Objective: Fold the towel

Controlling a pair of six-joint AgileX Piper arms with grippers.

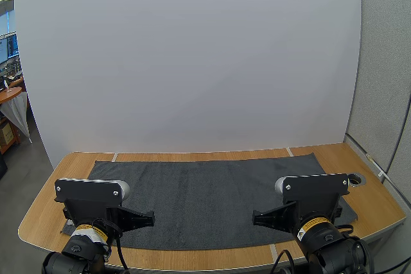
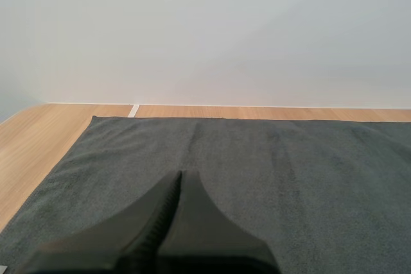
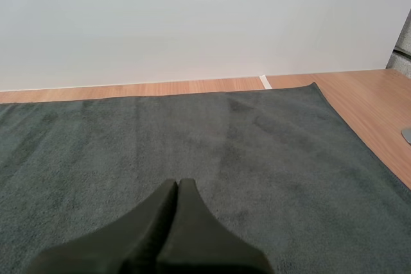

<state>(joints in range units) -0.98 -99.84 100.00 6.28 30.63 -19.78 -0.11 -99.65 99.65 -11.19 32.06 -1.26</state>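
A dark grey towel (image 1: 205, 197) lies spread flat on the wooden table (image 1: 45, 213), its long side running left to right. My left arm (image 1: 90, 200) hovers over the towel's near left part and my right arm (image 1: 314, 197) over its near right part. In the left wrist view my left gripper (image 2: 180, 175) is shut on nothing, its fingers forming one dark wedge above the towel (image 2: 270, 171). My right gripper (image 3: 178, 183) is shut the same way above the towel (image 3: 212, 133), holding nothing. The towel's far edge lies straight and parallel to the backdrop.
A white board (image 1: 192, 62) stands upright along the table's far edge. A round metal grommet (image 1: 355, 179) sits in the tabletop just past the towel's right end. Bare wood borders the towel on the left and right. A grey partition (image 1: 385, 81) stands at the right.
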